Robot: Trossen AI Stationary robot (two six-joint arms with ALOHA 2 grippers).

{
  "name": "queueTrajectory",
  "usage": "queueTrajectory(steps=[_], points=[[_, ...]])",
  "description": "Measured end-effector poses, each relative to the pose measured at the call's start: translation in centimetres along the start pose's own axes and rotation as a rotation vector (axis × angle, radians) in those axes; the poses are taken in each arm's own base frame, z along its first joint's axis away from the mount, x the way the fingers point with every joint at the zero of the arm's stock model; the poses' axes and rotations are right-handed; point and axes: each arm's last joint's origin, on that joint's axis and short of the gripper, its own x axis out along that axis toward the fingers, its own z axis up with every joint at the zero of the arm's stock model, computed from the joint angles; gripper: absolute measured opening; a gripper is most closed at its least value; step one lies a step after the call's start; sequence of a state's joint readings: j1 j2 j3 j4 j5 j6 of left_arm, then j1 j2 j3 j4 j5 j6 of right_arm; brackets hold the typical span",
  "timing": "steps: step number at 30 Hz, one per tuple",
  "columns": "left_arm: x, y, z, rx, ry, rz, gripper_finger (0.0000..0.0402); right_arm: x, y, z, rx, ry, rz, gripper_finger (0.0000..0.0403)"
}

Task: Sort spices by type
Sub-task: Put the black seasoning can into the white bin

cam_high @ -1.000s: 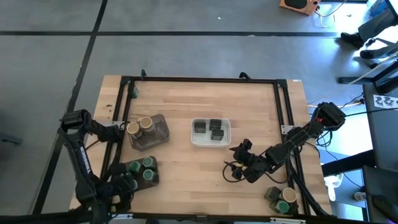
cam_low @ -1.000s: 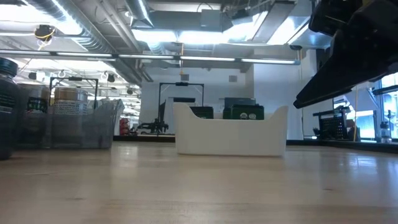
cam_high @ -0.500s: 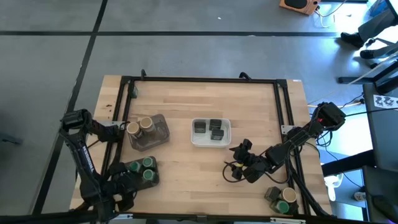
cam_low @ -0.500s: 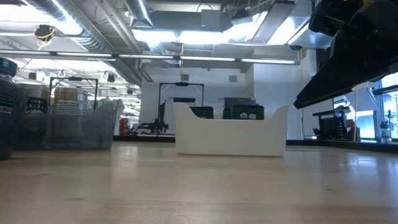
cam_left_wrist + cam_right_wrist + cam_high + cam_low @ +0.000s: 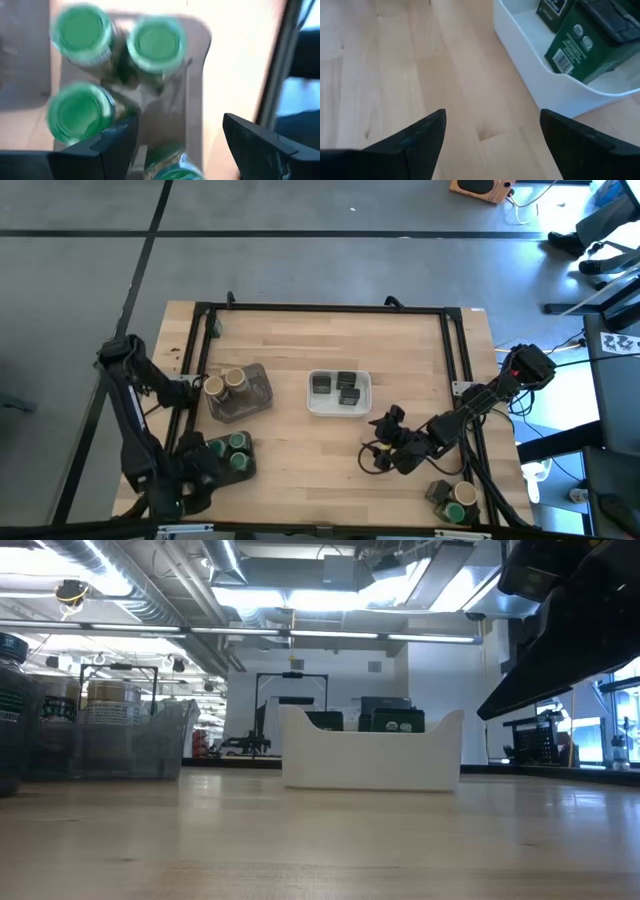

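Note:
Three green-lidded jars point(image 5: 80, 30) stand in a dark grey tray point(image 5: 228, 455) near the table's near left corner, and a fourth green lid point(image 5: 172, 170) shows low between the fingers of my left gripper point(image 5: 180, 120). That gripper point(image 5: 198, 472) hovers open over the tray's near left end and touches nothing. Two tan-topped jars point(image 5: 225, 383) stand in another grey tray. Three dark tins point(image 5: 340, 387) sit in the white tray point(image 5: 312, 405). My right gripper point(image 5: 376, 445) is open above bare wood point(image 5: 492, 115), near the white tray's right corner.
One dark tin point(image 5: 437, 492) and one green-lidded jar point(image 5: 458, 510) stand at the near right corner. A black frame point(image 5: 320, 308) runs along the far, left and right edges. Bare wood lies between the trays and the near edge. The right arm point(image 5: 570, 630) hangs at the low view's right.
My left arm has lifted its gripper a little, its elbow swinging toward the far edge; more of the green-lidded jars' tray now shows beside the gripper. The jars and trays stay where they were.

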State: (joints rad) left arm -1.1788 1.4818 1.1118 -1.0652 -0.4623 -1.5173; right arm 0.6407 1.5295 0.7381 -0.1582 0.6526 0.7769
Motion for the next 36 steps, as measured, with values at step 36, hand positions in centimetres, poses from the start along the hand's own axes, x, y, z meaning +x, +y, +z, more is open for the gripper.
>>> queueTrajectory(steps=[36], points=[[1.5, -0.7, 7.7, -0.062, -0.517, -0.024, 0.0285, -9.0, 4.1, 5.3, -0.262, 0.35, 0.172, 0.0321]])
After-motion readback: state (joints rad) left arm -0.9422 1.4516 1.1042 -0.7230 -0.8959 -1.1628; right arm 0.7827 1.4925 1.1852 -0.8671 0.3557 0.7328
